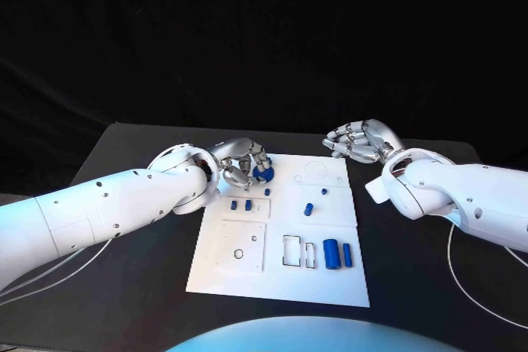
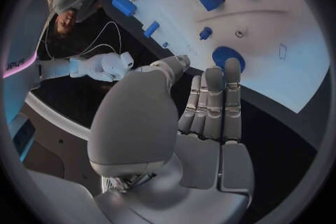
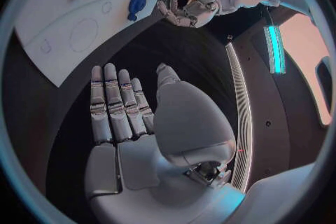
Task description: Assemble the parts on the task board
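The white board (image 1: 281, 237) carries eight blue pieces: a round disc (image 1: 263, 172) at eleven o'clock, seven smaller ones (image 1: 309, 209) scattered. The left hand (image 1: 236, 165) hovers empty beside the disc, fingers apart. The right hand (image 1: 358, 142), empty and spread, hangs at one o'clock.

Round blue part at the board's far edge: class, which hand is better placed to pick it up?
Probably the left hand: it hovers open right beside the round blue part, over the task board. The right hand sits off the board's far right corner, farther away.
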Available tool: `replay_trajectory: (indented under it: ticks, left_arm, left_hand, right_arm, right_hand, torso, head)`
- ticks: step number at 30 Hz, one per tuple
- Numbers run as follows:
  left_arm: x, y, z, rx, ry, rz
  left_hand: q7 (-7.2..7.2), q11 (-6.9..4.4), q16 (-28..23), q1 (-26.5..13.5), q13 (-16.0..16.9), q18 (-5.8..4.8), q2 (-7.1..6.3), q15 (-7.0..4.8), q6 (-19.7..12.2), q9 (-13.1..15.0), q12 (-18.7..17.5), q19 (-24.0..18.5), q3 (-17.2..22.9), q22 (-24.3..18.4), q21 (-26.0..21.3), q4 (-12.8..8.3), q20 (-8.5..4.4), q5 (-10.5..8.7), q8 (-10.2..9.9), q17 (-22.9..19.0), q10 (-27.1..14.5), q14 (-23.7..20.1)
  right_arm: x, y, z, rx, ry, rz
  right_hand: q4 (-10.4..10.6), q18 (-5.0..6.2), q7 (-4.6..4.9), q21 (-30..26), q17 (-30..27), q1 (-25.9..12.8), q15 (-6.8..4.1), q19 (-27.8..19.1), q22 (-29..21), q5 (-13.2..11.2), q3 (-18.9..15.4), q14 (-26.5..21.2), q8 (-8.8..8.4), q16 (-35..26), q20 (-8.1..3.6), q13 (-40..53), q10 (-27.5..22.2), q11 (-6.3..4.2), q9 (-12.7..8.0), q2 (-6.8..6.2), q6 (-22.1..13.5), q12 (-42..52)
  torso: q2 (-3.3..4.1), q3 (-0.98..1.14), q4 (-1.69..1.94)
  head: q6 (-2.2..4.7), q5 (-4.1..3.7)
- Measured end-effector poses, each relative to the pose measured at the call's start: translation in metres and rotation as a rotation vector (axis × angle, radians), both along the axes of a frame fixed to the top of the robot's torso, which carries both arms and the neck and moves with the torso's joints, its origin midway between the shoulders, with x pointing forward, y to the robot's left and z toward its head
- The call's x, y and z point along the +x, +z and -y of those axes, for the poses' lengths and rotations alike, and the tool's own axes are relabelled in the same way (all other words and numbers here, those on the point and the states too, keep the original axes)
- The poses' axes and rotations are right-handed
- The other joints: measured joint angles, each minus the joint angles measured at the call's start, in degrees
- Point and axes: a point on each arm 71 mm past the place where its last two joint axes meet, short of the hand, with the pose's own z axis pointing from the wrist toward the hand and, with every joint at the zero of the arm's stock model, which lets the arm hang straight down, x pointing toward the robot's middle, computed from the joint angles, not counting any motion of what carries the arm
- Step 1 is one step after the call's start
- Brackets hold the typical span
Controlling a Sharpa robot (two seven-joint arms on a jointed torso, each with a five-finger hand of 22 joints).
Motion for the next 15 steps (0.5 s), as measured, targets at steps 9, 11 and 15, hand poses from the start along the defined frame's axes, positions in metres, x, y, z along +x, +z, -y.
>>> replay_trajectory:
  ticks: [9,11,15]
  left_arm:
    - [0.001,-0.009,0.010,0.106,-0.069,0.045]
    - [0.001,-0.011,0.012,0.124,-0.079,0.044]
    - [0.000,-0.014,0.015,0.158,-0.098,0.038]
  left_hand:
    - [-0.04,0.08,4.26,0.59,-1.92,-0.01,0.59,0.01,1.23,-1.83,-0.65,-0.21,-1.67,1.55,1.84,0.55,0.20,0.00,-0.96,-0.59,-0.08,0.02]
    - [-0.10,0.08,5.60,0.82,-2.24,0.00,0.35,0.33,1.75,-2.19,-0.87,-0.21,-2.21,1.88,2.39,0.78,0.20,0.00,-1.18,0.14,-0.08,0.33]
    - [-0.46,0.26,7.27,1.05,-2.72,-0.01,0.60,0.21,2.55,-2.68,-0.87,-0.26,-2.68,2.43,3.05,1.24,0.25,0.00,-1.48,0.92,0.18,0.85]
  right_arm:
    - [0.000,0.001,-0.002,-0.016,0.013,0.015]
    - [0.000,0.001,-0.002,-0.018,0.015,0.017]
    - [0.000,0.001,-0.002,-0.021,0.017,0.020]
  right_hand:
    - [0.00,0.00,0.00,0.00,-0.40,0.00,0.00,-0.42,-0.50,0.59,0.00,0.00,0.00,-0.26,0.00,0.00,-0.20,-0.21,-0.08,0.00,0.00,0.00]
    - [0.00,0.00,0.00,0.00,-0.46,0.00,0.00,-0.41,-0.57,0.82,0.00,0.00,0.00,-0.26,0.00,0.01,-0.20,-0.21,-0.08,0.00,0.00,0.00]
    - [0.00,-0.01,0.00,0.00,-0.46,0.00,0.00,-0.42,-0.57,0.82,0.00,0.00,0.00,-0.26,0.00,0.01,-0.20,-0.21,-0.08,0.00,0.00,0.00]
  torso:
    - [0.03,0.03,-0.04]
    - [0.03,0.03,-0.04]
    - [0.03,0.03,-0.04]
  head:
    - [0.02,-0.20]
    - [0.01,-0.25]
    - [-0.15,-0.34]
